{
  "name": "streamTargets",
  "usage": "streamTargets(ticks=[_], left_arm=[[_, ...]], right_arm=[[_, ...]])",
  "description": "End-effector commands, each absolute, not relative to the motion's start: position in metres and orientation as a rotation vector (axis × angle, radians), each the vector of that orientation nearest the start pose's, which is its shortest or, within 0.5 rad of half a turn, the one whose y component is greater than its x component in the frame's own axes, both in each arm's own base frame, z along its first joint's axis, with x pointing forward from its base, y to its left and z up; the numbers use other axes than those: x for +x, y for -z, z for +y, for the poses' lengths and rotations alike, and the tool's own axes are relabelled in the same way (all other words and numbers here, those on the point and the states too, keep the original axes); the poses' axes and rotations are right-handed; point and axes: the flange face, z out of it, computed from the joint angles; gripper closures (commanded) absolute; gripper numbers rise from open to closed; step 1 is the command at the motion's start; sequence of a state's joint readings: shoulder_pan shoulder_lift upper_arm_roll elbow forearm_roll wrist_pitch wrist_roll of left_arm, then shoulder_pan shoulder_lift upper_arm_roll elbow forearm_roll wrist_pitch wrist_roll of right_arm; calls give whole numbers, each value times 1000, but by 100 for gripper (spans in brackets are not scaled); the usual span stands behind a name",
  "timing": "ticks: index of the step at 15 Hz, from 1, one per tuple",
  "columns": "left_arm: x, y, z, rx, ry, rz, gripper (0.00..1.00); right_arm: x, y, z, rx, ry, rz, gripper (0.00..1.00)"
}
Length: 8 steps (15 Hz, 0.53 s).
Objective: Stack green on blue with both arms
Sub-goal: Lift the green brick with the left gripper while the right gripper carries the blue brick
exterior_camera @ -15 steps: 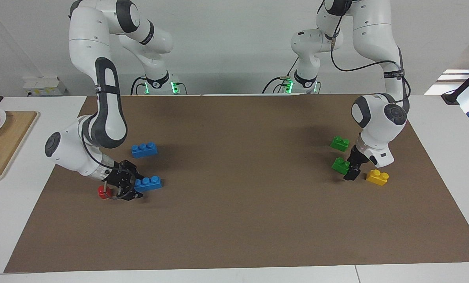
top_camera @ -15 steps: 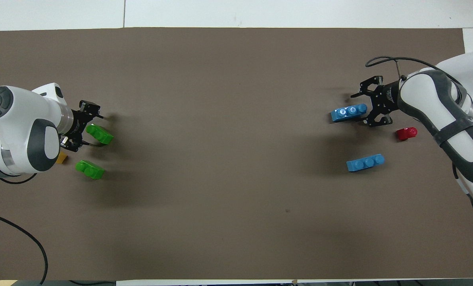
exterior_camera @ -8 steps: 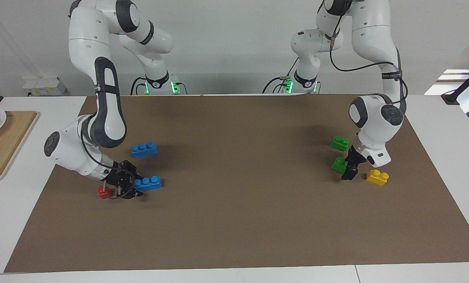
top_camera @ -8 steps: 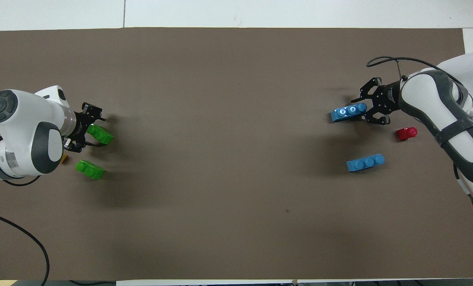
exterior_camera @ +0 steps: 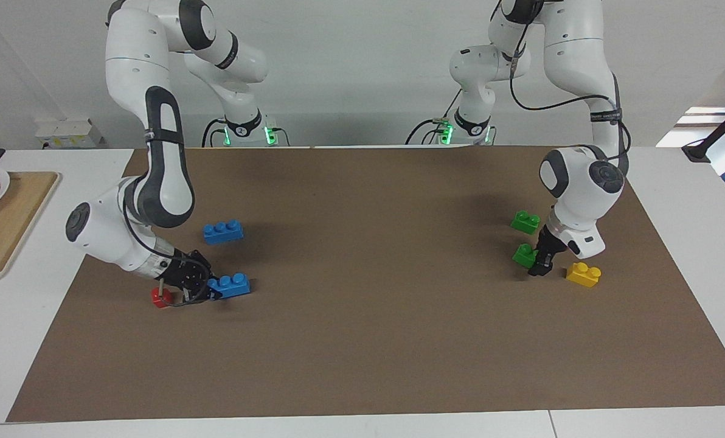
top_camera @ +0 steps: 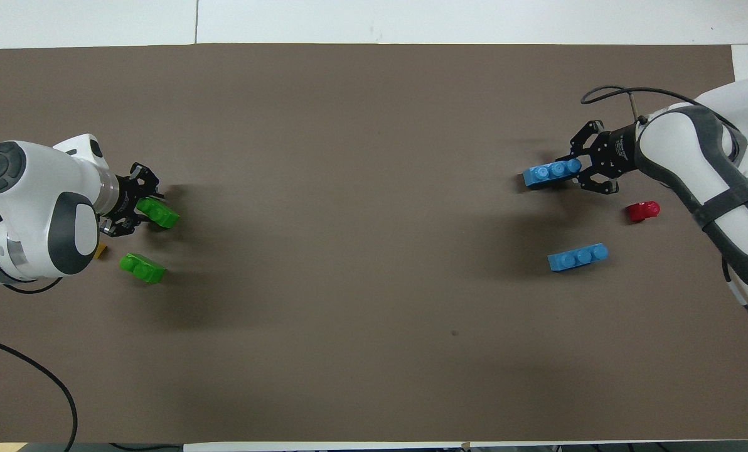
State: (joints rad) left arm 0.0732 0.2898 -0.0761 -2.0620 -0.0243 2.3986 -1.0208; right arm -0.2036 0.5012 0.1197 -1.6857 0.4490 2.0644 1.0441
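Note:
My right gripper (exterior_camera: 211, 291) (top_camera: 576, 168) is shut on one end of a blue brick (exterior_camera: 232, 285) (top_camera: 551, 172) low on the brown mat. A second blue brick (exterior_camera: 223, 232) (top_camera: 578, 257) lies free, nearer to the robots. At the left arm's end, my left gripper (exterior_camera: 536, 262) (top_camera: 142, 208) is closing on a green brick (exterior_camera: 524, 255) (top_camera: 159, 213) that sits on the mat. The other green brick (exterior_camera: 525, 222) (top_camera: 142, 268) lies loose, nearer to the robots.
A red brick (exterior_camera: 159, 297) (top_camera: 642, 211) lies beside the right gripper. A yellow brick (exterior_camera: 583, 274) sits close beside the left gripper. A wooden board (exterior_camera: 10, 225) with a plate rests off the mat (exterior_camera: 368, 340) at the right arm's end.
The right gripper has closed onto the end of the blue brick, and the left one is closing onto the green brick. The right arm's wrist has barely moved.

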Motion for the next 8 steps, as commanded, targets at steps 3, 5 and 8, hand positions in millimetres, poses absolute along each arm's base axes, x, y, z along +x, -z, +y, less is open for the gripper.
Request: streamTargets(ticks=[3, 5, 8], left_arm=[[596, -301, -2, -2777, 68, -1586, 100], [598, -304, -2, -2778, 67, -1586, 100], [605, -323, -8, -2770, 54, -1592, 100]], right_arm=[[685, -390, -10, -2086, -474, 1755, 100], [692, -415, 23, -2019, -481, 1838, 100], [685, -446, 92, -2033, -476, 1816, 100]])
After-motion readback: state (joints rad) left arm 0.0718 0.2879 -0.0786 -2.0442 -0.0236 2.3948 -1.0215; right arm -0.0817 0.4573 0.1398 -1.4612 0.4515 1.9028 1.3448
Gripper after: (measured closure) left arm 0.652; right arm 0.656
